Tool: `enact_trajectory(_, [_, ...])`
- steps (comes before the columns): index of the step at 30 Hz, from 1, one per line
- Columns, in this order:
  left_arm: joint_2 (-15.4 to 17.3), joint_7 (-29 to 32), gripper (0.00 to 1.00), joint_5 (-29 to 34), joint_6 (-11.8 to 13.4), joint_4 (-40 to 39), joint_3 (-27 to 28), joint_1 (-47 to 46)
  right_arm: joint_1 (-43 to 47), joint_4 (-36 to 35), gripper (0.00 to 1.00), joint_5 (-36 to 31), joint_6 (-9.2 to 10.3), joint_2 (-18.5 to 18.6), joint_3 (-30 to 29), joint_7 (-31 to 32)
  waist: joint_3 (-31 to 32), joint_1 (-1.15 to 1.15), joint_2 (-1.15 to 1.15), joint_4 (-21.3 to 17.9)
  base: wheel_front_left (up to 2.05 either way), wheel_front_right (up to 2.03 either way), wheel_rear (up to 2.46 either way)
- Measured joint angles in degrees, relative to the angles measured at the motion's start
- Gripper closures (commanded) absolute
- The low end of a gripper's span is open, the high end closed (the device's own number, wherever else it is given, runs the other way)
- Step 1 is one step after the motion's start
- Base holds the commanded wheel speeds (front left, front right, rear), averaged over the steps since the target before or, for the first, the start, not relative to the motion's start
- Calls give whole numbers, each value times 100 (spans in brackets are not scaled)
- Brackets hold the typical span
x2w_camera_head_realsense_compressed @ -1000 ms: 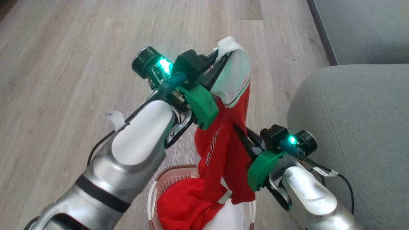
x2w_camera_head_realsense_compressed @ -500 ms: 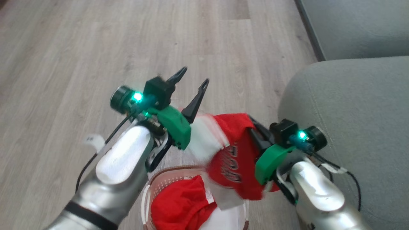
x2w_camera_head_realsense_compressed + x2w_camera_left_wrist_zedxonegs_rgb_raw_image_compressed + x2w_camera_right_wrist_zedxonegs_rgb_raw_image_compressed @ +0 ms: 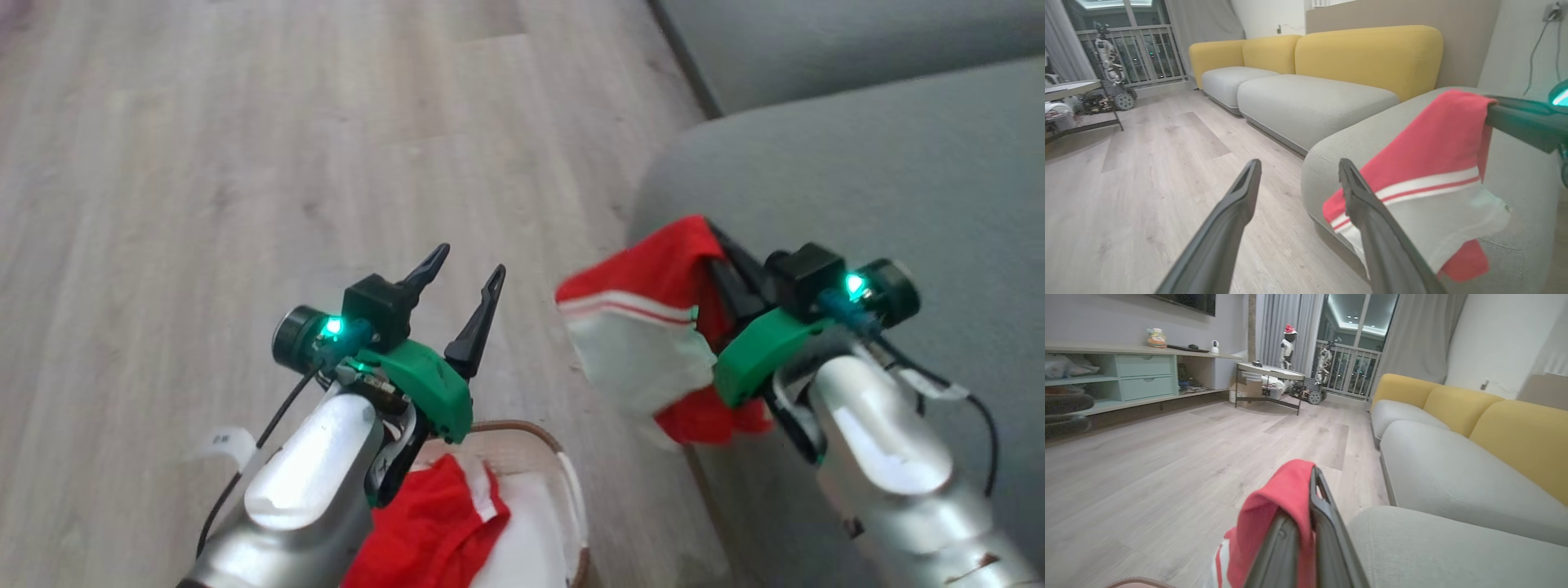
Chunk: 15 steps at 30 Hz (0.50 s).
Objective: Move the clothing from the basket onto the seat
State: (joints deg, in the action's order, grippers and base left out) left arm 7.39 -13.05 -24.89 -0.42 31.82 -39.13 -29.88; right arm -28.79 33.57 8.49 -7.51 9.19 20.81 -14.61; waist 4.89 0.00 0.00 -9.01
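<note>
Red clothing (image 3: 645, 273) in right gripper (image 3: 713, 231)

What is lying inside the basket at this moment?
In the basket lies a red garment with a white area beside it. The left forearm covers its left part, and anything underneath is hidden.

Pale grey-brown wood-plank flooring (image 3: 245, 163) ran the length of the room. Against a white plaster wall (image 3: 1486, 330) stood a long modular sofa with light grey seats and mustard-yellow backrests (image 3: 1367, 57). At the far end, tall glazed doors behind a dark metal balcony railing (image 3: 1355, 367) were framed by grey floor-length curtains (image 3: 1412, 339), with cool ceiling light beyond. A low mint-green cabinet with drawers (image 3: 1143, 375) lined the opposite grey wall (image 3: 1106, 314), near a round-topped table on thin dark legs (image 3: 1269, 371).
</note>
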Motion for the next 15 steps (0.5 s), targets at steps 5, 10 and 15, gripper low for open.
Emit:
enact_trajectory(5, [-64,-70,0,-1,23,-2,25,118,-183,-133,100,0,0,180,7,0,-71,0,0,-474,0,0,0])
enact_trajectory(10, [-170,-116,0,-1,43,-11,24,222,-397,-290,100,10,1,341,103,0,-166,0,0,-948,0,0,0])
enact_trajectory(15, [-247,-118,0,52,36,-22,-4,241,-600,-436,100,77,1,493,175,-1,-299,0,0,-1354,0,0,0])
